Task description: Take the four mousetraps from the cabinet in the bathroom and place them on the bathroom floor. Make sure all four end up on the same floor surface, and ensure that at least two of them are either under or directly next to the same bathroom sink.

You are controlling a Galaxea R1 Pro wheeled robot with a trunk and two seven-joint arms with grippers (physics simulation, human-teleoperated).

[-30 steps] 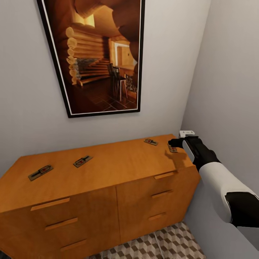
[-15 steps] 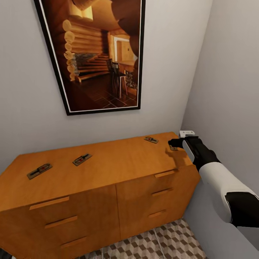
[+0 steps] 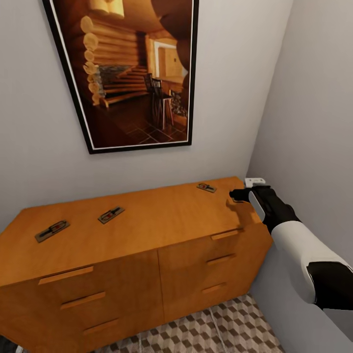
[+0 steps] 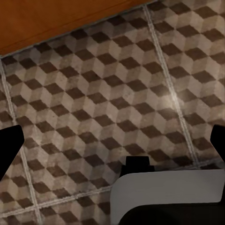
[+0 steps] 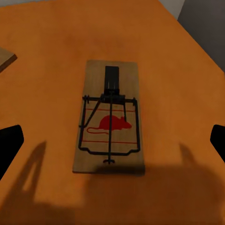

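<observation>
The cabinet (image 3: 147,230) top lies open around three mousetraps (image 3: 111,214), far side walled. The right gripper (image 3: 234,195) hangs close over a fourth mousetrap (image 5: 110,117), jaws spread, the right wall just beside.

The cabinet (image 3: 147,255) is orange-brown. The mousetrap (image 5: 110,117) is light brown wood with a red mouse picture and black wire. The bathroom floor (image 4: 117,108) has brown, beige and white cubes.

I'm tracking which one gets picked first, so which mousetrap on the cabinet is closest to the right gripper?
The mousetrap at the cabinet's right end, directly beneath the right gripper; the other three lie farther left.
</observation>
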